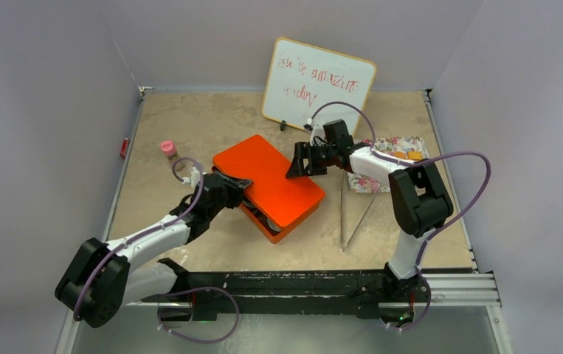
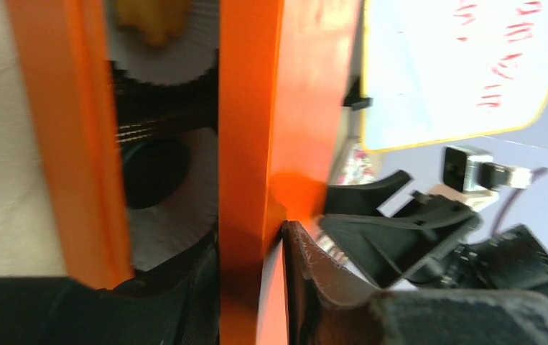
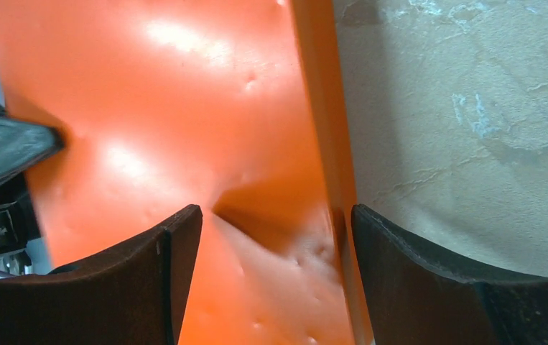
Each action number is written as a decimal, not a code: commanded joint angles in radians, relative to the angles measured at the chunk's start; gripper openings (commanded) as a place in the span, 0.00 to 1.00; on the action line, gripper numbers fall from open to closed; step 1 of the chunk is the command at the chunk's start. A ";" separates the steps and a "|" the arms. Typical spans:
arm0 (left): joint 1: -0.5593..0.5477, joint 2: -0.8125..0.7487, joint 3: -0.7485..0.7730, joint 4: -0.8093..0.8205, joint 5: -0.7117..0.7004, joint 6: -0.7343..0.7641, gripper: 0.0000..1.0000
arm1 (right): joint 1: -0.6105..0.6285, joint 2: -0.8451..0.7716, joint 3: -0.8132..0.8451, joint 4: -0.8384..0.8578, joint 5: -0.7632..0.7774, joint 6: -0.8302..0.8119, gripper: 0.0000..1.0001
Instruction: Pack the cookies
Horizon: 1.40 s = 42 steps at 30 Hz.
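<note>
The left gripper (image 2: pixel 253 248) pinches one orange lid (image 1: pixel 267 177), the right gripper (image 3: pixel 274 215) gapes (two cookies (image 2: pixel 149 16) inside).

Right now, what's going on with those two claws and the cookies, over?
Left gripper shut on lid edge. Right gripper open over lid's other edge. Cookies in box, lid ajar over them. Nothing seen in the way.

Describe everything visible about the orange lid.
The orange lid is a flat, glossy rectangle with a turned-down rim. Its top is slightly dimpled, and it looks like thin plastic or tin. It lies askew over the matching orange base and is not seated: a gap on the left arm's side shows white paper cups inside. The left gripper pinches its rim; the right gripper, open, straddles the opposite edge.
</note>
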 commanded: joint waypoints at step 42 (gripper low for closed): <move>-0.004 -0.052 0.047 -0.209 0.039 0.098 0.55 | 0.128 -0.007 0.172 -0.159 0.124 -0.140 0.79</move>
